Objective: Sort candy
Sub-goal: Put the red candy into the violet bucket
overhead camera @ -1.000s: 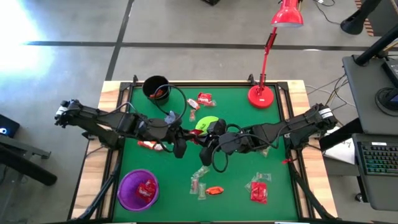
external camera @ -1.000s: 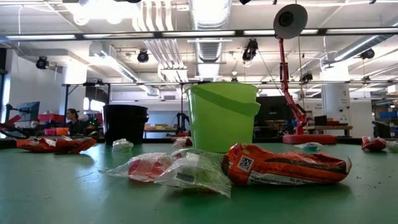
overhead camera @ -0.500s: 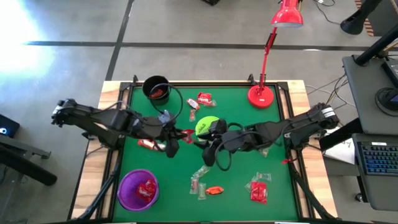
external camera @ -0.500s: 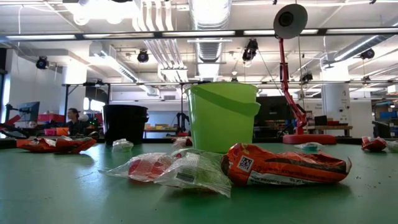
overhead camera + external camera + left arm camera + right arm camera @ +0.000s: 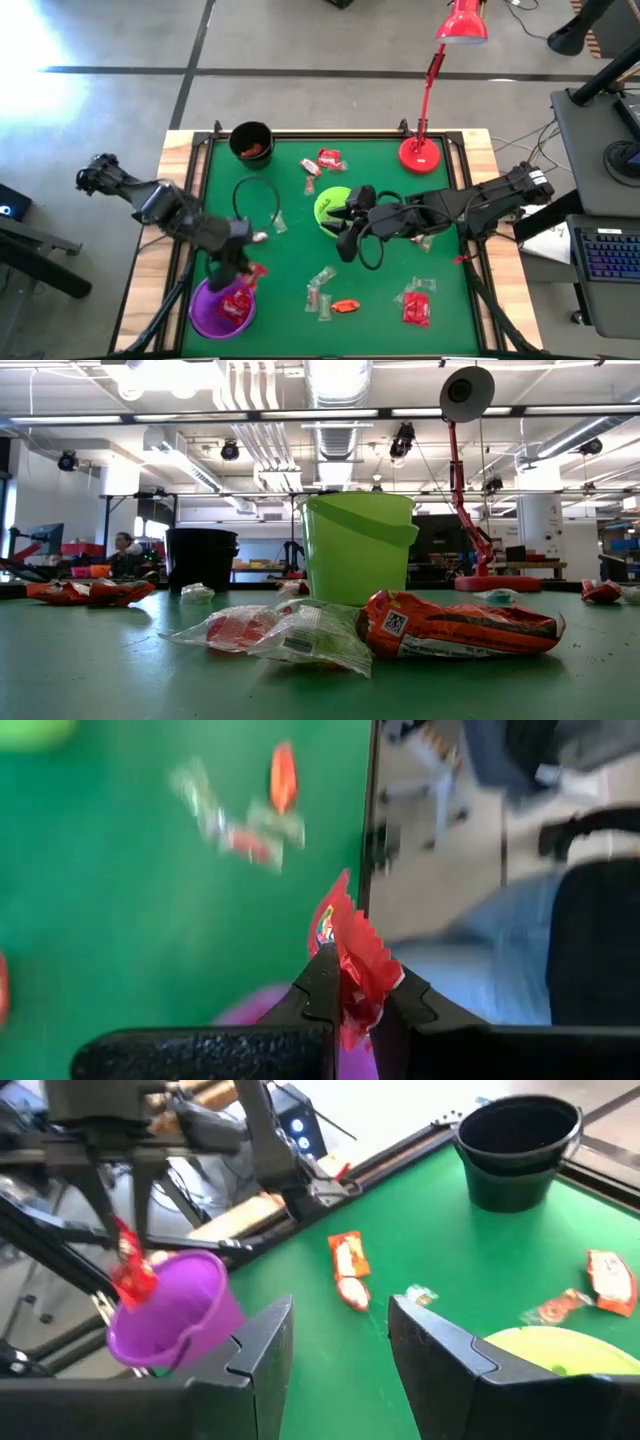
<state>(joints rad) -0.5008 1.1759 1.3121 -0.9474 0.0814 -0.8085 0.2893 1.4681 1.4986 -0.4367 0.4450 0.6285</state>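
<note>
- You have one red candy (image 5: 352,963) clamped in the left gripper (image 5: 250,272), its jaws pinched tight on the wrapper, hanging over the rim of the purple cup (image 5: 222,305), which sits at the counter's (image 5: 440,240) near left corner, close to both edges.
- More red candy (image 5: 237,304) already lies inside that purple cup.
- Your right gripper (image 5: 347,213) sits over the green cup (image 5: 330,203) in the middle of the counter, jaws spread apart with nothing between them.
- In front of the green cup you see a loose cluster of clear-wrapped sweets (image 5: 320,288) with an orange-red piece (image 5: 345,306) just beside it, not far from the near edge.
- Toward the near right corner lies a red packet (image 5: 416,309), with a clear piece (image 5: 424,285) near it.
- Behind the green cup, a red sweet (image 5: 329,159) and a paler one (image 5: 309,168) lie between the black cup (image 5: 251,141) and the red lamp base (image 5: 420,154); both of those stand hard against the far edge.
- A clear wrapper (image 5: 279,222) lies on the green between the two arms.
- Red-and-white candy lies along the left side between the black cup and the purple cup.
</note>
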